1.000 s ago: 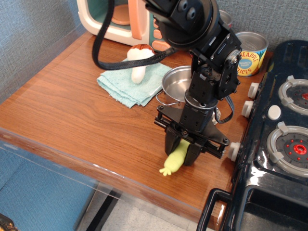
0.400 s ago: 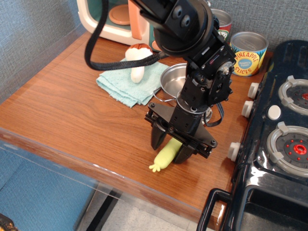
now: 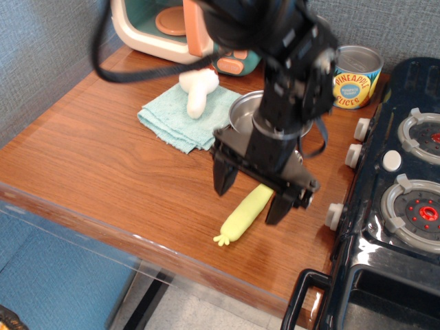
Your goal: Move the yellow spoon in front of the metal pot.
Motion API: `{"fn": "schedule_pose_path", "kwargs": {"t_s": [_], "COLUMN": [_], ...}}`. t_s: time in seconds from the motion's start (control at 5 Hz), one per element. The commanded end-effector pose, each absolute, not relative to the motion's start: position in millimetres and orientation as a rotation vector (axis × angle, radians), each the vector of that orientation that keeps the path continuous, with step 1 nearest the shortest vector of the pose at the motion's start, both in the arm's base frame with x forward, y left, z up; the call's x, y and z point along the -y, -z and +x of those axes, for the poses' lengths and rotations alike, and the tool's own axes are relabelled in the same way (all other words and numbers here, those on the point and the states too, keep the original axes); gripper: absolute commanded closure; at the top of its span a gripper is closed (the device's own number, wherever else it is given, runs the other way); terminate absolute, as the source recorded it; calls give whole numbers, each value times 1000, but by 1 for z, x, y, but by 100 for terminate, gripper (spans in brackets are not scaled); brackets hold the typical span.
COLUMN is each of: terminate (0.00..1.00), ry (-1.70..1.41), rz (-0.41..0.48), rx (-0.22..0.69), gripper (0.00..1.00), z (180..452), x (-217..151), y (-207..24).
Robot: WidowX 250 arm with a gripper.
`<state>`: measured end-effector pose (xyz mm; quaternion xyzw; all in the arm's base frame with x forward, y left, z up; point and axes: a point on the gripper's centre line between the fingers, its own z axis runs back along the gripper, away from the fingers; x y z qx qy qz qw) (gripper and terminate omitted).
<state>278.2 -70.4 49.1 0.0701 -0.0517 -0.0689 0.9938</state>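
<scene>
The yellow spoon [image 3: 245, 214] lies flat on the wooden table near its front edge, notched handle tip toward the front left; its metal bowl is hidden behind my gripper. My gripper [image 3: 251, 199] hangs just above the spoon's far end, its two black fingers spread wide and empty. The metal pot [image 3: 245, 114] stands right behind, mostly covered by my arm; only its left rim shows. The spoon lies in front of the pot.
A light blue cloth [image 3: 187, 117] with a white mushroom [image 3: 198, 91] lies left of the pot. A pineapple can [image 3: 356, 77] stands at the back right. A toy microwave [image 3: 172, 27] is at the back. A black toy stove [image 3: 399, 192] fills the right side.
My gripper opened and rose off the spoon, which now lies free on the table. Earlier the fingers were closed around the spoon's upper handle and carried it slightly leftward.
</scene>
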Motion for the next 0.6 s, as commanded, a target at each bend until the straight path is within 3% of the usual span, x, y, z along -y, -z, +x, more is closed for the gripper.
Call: {"fn": "schedule_pose_path", "kwargs": {"t_s": [0.0, 0.2, 0.4], "terminate": [0, 0, 100], "ry": [154, 154, 154], "rz": [66, 66, 66], "rx": [208, 208, 208], "gripper": [0, 0, 0], "z": [269, 269, 269], "x": [59, 59, 59], "y": [-98, -98, -98]}}
